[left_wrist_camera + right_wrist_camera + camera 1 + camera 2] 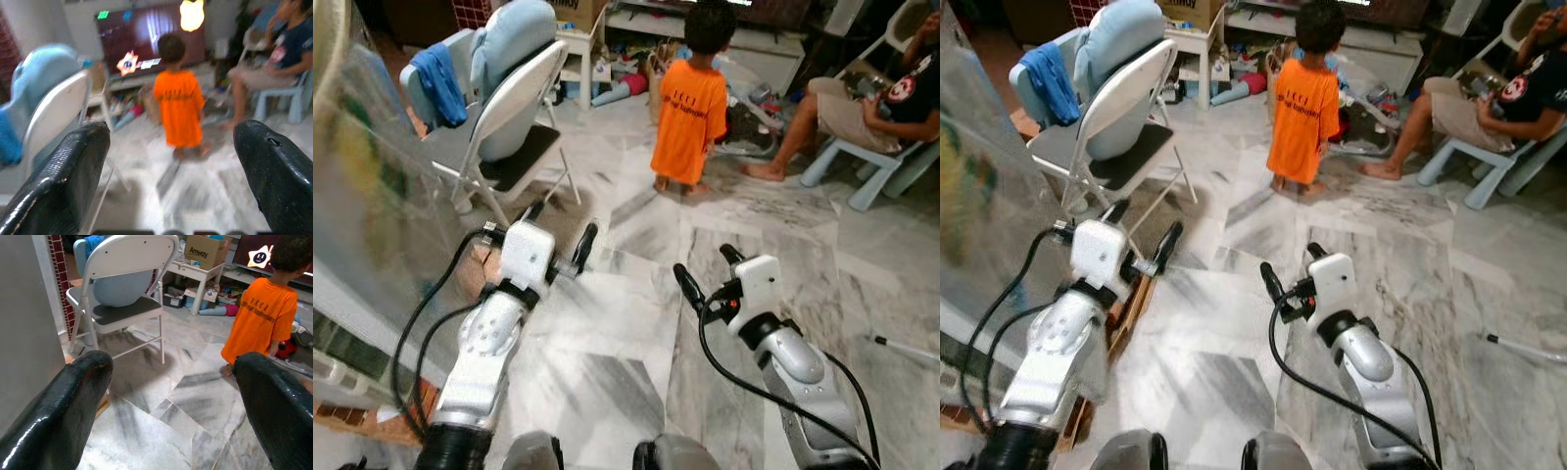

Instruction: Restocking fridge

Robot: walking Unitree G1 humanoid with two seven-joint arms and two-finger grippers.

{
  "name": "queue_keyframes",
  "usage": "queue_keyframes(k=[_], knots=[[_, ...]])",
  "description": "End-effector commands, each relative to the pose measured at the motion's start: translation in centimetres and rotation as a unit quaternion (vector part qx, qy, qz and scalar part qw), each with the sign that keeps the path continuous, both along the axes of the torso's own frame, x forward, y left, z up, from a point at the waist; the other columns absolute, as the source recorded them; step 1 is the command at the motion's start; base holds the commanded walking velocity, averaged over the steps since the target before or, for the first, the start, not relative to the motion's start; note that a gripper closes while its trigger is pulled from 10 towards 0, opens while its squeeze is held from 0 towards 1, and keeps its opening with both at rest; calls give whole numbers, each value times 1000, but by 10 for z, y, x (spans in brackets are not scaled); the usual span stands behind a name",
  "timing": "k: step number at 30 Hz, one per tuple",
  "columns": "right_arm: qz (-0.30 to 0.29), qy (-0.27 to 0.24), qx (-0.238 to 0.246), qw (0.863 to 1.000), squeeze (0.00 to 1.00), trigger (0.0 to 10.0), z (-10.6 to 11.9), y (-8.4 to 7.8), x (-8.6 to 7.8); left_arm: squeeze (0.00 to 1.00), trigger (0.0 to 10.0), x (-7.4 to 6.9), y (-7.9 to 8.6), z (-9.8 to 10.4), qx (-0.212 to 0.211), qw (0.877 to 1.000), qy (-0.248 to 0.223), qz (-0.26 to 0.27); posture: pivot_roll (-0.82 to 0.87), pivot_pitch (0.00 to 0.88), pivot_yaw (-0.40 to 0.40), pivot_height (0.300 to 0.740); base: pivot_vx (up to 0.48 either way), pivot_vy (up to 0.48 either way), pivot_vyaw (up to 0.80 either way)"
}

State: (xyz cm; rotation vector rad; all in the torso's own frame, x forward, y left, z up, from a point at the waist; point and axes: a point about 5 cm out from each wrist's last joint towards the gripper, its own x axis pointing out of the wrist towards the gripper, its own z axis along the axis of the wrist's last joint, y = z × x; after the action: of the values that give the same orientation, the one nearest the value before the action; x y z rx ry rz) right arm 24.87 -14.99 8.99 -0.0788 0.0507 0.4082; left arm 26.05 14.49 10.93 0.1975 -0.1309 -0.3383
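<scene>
Marble floor (607,333) spreads across the frame. At far left a grey, blurred panel (362,196), possibly the fridge, though I can't be sure. A folding chair (509,117) stands upper left, a cardboard box (205,249) beyond, contents unclear. No stock to grasp, so its handling can't be judged. Left tool (558,235) and right tool (708,269) hang spread and empty.

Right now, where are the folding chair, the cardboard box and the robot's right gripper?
Folding chair (128,252), right wrist view, on its white backrest.
Cardboard box (204,250), right wrist view, on its printed front.
Right gripper (709,270), left eye view, midway between its fingertips.
</scene>
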Motion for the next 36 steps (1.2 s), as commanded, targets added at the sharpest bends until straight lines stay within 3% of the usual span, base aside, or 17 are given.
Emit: queue_keyframes(k=[1,9,16,22,30,33,36], knots=[[-5,-2,-2,1000,0,10000,0,-1,2,0,10000,-2,7,-2,6,1000,10,20,32,89,-88,740,0,0,0],[-1,-6,3,1000,0,10000,0,0,6,0,10000,-6,47,-23,-30,985,73,155,41,86,-93,740,0,0,0],[-10,-2,4,1000,0,10000,-2,-2,7,0,10000,-10,51,-23,-16,985,81,150,40,84,-89,740,0,396,0],[-44,10,-16,999,0,10000,-6,-11,11,0,10000,-21,43,-32,15,987,90,130,41,82,-88,740,-236,396,0],[-133,13,-38,990,0,10000,-13,-38,10,0,10000,-25,43,-36,31,987,91,132,54,65,-87,740,-322,360,0],[-210,34,-25,977,0,10000,-23,-59,6,0,10000,-26,44,-37,28,985,94,143,63,47,-75,740,-351,330,0],[-219,42,-30,974,0,10000,-27,-62,6,0,10000,-27,43,-36,33,986,91,139,68,38,-69,740,-363,319,0]])
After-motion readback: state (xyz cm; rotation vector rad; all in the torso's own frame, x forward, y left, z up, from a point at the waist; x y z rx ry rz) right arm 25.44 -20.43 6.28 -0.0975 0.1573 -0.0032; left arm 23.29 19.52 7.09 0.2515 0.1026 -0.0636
